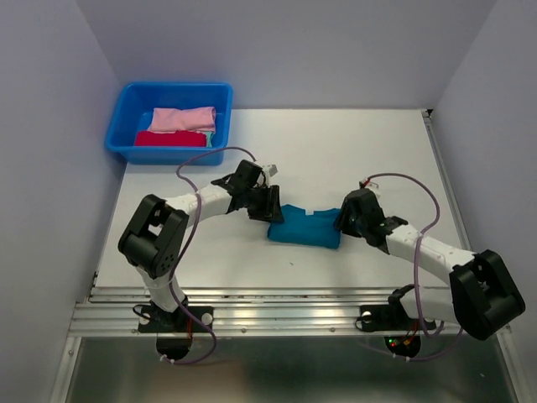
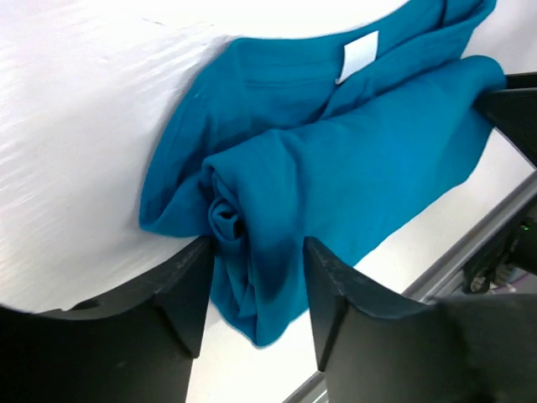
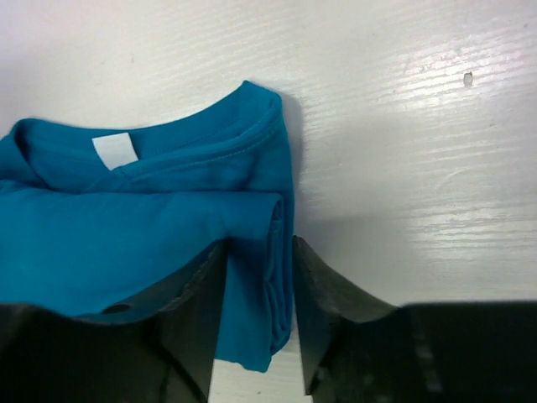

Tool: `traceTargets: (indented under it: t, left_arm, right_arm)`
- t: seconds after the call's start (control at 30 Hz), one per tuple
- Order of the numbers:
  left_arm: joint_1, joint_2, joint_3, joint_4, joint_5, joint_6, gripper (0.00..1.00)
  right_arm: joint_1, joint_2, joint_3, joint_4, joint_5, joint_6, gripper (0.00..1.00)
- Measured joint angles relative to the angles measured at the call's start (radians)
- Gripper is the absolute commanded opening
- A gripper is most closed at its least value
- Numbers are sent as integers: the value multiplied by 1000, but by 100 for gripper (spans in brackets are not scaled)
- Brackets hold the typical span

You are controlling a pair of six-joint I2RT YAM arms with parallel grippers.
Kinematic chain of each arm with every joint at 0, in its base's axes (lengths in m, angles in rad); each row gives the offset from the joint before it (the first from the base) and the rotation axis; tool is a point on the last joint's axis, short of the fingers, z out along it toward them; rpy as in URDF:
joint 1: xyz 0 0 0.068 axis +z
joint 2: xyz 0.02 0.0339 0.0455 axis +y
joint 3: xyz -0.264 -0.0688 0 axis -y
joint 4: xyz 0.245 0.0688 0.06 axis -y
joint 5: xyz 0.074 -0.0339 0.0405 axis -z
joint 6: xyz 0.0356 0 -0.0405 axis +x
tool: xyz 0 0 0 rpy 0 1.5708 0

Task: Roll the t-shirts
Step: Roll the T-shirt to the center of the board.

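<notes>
The white table (image 1: pixel 352 151) has walls along its left, far and right edges, and a metal rail (image 1: pixel 277 315) runs along its near edge. A blue tub (image 1: pixel 126 126) sits at the far left corner, partly overhanging the left edge. The teal shirt (image 1: pixel 306 228) lies only partly rolled about midway across the table, nearer the near edge than the far one, its length running left to right. White surface shows on all sides of it, widest toward the far right corner. A pink bundle (image 1: pixel 185 119) and a red bundle (image 1: pixel 170 139) lie side by side in the tub, the pink one farther back.

The left gripper (image 2: pixel 256 252) straddles the left end of the roll. Its fingers (image 2: pixel 189 285) stand apart, with cloth touching both inner faces but not visibly squeezed. The right gripper (image 3: pixel 260 252) straddles the right end the same way, fingers (image 3: pixel 323 294) apart around the folded edge. A small white label (image 3: pixel 113 149) shows inside the collar, on the roll's far side.
</notes>
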Motion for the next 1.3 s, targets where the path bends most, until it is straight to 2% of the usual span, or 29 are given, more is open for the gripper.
traceTargets:
  t: [0.1,0.27,0.3,0.33,0.37,0.4,0.43,0.57,0.83,1.03,1.3]
  left_arm:
    - [1,-35,18,-63,-48,9,70]
    - [1,-132,98,-156,-156,29,72]
    - [1,-146,111,-164,-177,32,65]
    - [1,-164,124,-174,-200,34,51]
    - [1,-179,129,-179,-209,40,31]
    - [1,-190,132,-183,-219,40,0]
    - [0,-201,132,-187,-226,51,0]
    - [-14,-210,131,-196,-221,48,0]
    - [-50,-128,113,-134,-187,5,0]
    - [-50,72,114,-132,-194,3,0]
    - [-46,56,127,-172,-225,14,0]
  right_arm:
    - [-4,-35,37,-48,-2,-11,55]
    - [-5,-68,120,-107,-13,-14,60]
    - [-5,-77,128,-116,-14,-14,59]
    - [-5,-90,135,-127,-17,-13,47]
    - [-5,-102,141,-140,-21,-13,37]
    - [-5,-111,145,-148,-27,-10,28]
    - [-5,-114,149,-154,-33,-4,15]
    - [-5,-99,163,-159,-66,20,6]
    - [-5,65,165,-113,-96,72,13]
    - [-5,213,159,-44,-92,83,14]
    - [-5,127,159,-74,-56,71,17]
